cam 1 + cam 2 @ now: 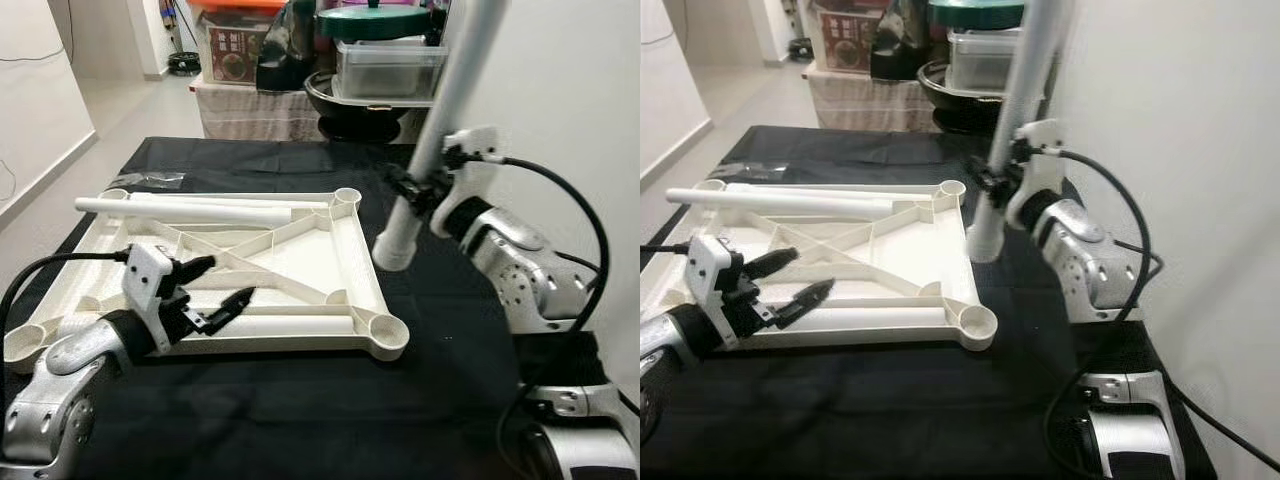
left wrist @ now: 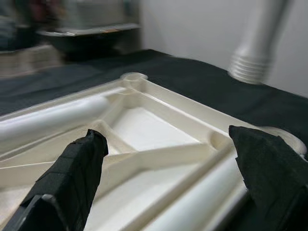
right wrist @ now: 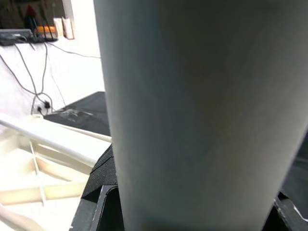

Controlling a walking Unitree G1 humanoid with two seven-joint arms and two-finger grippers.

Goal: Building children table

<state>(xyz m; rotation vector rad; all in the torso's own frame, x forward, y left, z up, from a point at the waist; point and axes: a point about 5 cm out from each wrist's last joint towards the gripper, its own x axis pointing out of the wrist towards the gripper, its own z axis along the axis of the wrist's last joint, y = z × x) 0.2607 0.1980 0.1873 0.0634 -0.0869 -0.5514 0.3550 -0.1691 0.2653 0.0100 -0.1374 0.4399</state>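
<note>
1. the tabletop is laid underside up on the black table, so its corner sockets are exposed.
2. a leg is clamped by the right gripper, threaded end lowered toward a socket.
3. the left gripper is held open over the tabletop.

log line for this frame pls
right tool: shut on table leg, held tilted above black cloth | left tool: open over tabletop frame | spare leg: lying on frame

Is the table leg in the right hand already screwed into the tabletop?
No. The table leg, gripped by the right hand, hangs tilted beside the tabletop.
</note>
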